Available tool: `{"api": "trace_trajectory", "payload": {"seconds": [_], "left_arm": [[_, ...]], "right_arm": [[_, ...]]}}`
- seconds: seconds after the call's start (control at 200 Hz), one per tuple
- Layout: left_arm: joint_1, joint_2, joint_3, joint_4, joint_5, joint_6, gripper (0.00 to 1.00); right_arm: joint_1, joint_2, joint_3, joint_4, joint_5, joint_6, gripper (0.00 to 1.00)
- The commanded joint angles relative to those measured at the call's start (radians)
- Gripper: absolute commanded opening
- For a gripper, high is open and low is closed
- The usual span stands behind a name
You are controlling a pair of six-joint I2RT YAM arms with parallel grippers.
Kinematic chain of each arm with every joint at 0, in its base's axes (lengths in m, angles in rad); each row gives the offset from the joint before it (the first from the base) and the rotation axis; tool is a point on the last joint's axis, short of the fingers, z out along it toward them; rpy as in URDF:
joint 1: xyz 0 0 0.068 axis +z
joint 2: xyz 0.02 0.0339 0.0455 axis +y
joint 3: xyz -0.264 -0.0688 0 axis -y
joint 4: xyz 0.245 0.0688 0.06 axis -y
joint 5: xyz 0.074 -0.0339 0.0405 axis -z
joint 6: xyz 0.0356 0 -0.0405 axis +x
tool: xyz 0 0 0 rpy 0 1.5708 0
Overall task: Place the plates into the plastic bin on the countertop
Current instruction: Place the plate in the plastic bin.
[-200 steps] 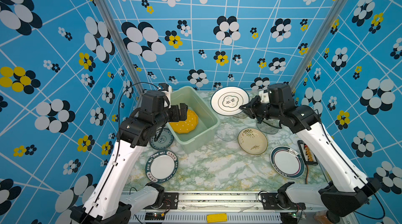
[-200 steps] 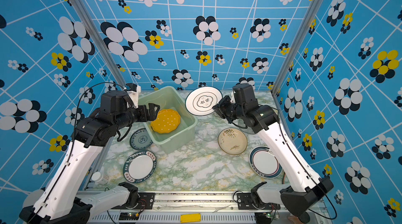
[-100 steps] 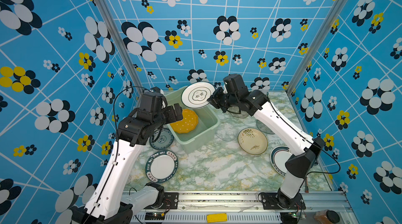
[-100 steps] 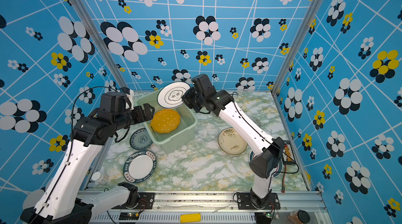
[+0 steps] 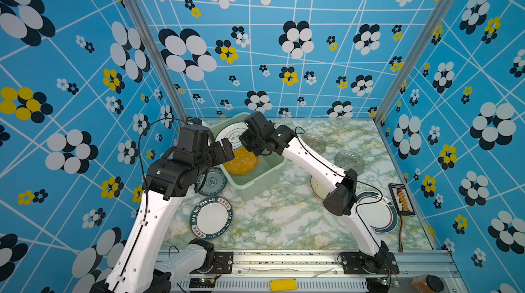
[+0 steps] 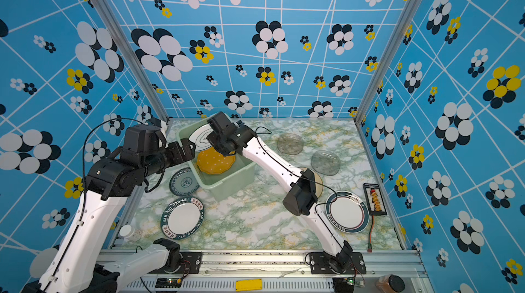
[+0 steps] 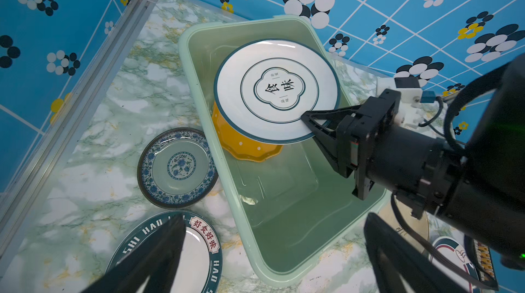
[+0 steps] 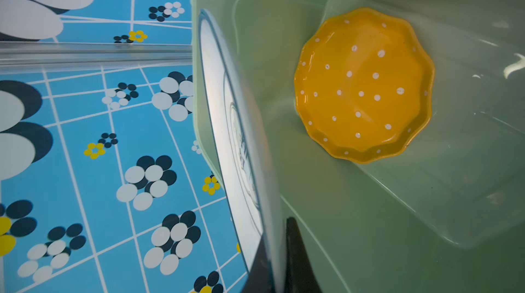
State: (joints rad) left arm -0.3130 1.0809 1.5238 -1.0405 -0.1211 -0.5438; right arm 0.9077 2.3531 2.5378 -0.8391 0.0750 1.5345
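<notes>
- Nearest, on the countertop (image 5: 284,220), a white plate with a lettered dark rim (image 5: 210,217) lies flat on the left. A second dark-rimmed white plate (image 5: 375,214) lies flat on the right, partly hidden by the right arm (image 5: 312,160).
- Just beyond, a small blue patterned plate (image 7: 176,168) lies right against the left wall of the pale green bin (image 5: 255,185). A cream plate (image 5: 316,190) shows only an edge behind the right arm.
- The bin stands on the countertop toward the back left, set at a slant.
- The left gripper (image 6: 184,149) hovers by the bin's left rim, jaws spread wide and holding nothing.
- Inside the bin, a yellow white-dotted plate (image 8: 363,87) rests tilted by the left wall.
- Above it, the right gripper (image 7: 311,124) pinches the rim of a white plate with printed characters (image 7: 277,89), which is tilted over the bin's far half. Whether this plate touches the bin cannot be told.
- Farther right, clear glass plates (image 6: 325,162) lie on the countertop, apart from the bin.
</notes>
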Motion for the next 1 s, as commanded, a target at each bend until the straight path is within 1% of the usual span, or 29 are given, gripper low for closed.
{"api": "trace_trajectory", "payload": {"seconds": [0.0,0.135,0.25,0.265,0.42,0.645,0.995], "left_arm": [[0.011,-0.02,-0.025,-0.027,-0.015,-0.014,0.99],[0.011,-0.022,-0.033,-0.032,-0.012,-0.013,0.99],[0.013,-0.021,-0.028,-0.039,-0.015,-0.005,0.99],[0.014,-0.022,-0.028,-0.042,-0.015,-0.005,0.99],[0.015,-0.022,-0.03,-0.049,-0.013,-0.005,0.99],[0.018,-0.015,-0.031,-0.052,-0.011,0.006,0.99],[0.02,0.0,-0.034,-0.06,-0.008,0.017,0.99]], "right_arm": [[0.007,-0.005,0.015,-0.006,0.107,0.11,0.0],[0.006,0.013,-0.049,0.051,0.107,0.216,0.0],[0.009,0.062,-0.01,0.036,0.109,0.24,0.0],[0.01,0.069,-0.004,0.03,0.108,0.266,0.0],[0.013,0.11,0.008,0.026,0.112,0.332,0.0],[0.013,0.171,0.05,0.029,0.114,0.354,0.0],[0.014,0.222,0.054,0.023,0.11,0.375,0.0]]}}
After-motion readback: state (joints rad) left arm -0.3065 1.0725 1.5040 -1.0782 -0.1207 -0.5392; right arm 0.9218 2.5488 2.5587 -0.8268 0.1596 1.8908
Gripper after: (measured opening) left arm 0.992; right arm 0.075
